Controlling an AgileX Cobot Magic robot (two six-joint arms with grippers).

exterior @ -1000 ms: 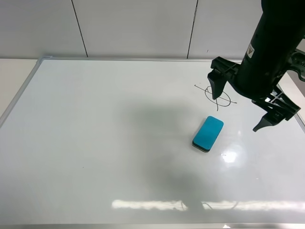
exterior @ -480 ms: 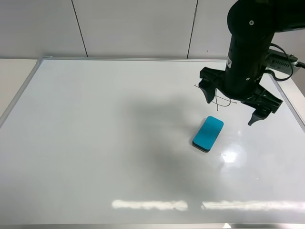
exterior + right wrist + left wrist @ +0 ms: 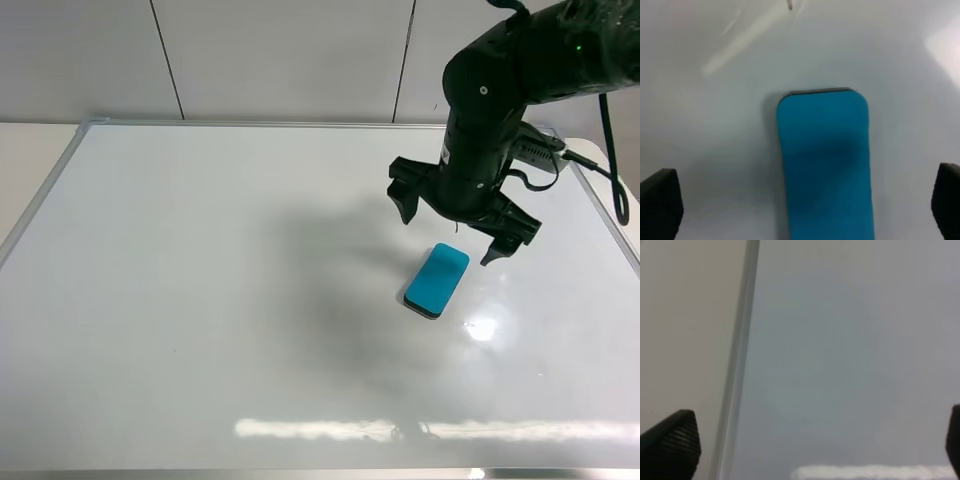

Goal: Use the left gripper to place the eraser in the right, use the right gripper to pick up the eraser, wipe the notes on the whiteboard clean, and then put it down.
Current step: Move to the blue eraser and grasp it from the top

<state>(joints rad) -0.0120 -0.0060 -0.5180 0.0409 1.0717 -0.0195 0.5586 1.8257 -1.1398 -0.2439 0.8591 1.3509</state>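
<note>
The teal-blue eraser (image 3: 437, 280) lies flat on the whiteboard (image 3: 200, 280), right of its middle. My right gripper (image 3: 450, 237) hangs open just above the eraser's far end, its fingers spread wide and not touching it. In the right wrist view the eraser (image 3: 825, 165) lies lengthwise between the two fingertips of the open gripper (image 3: 803, 202). The notes are hidden behind the right arm. My left gripper (image 3: 812, 445) is open and empty over the whiteboard's edge frame (image 3: 737, 390). It is out of the exterior high view.
The cream table (image 3: 30, 160) shows past the board's left frame, and also in the left wrist view (image 3: 685, 340). A panelled wall (image 3: 280, 60) stands behind the board. A black cable (image 3: 610, 180) loops from the right arm over the board's right edge.
The right arm has moved left and lower, from beside the notes to just above the eraser, and now covers the notes. The eraser has not moved.
</note>
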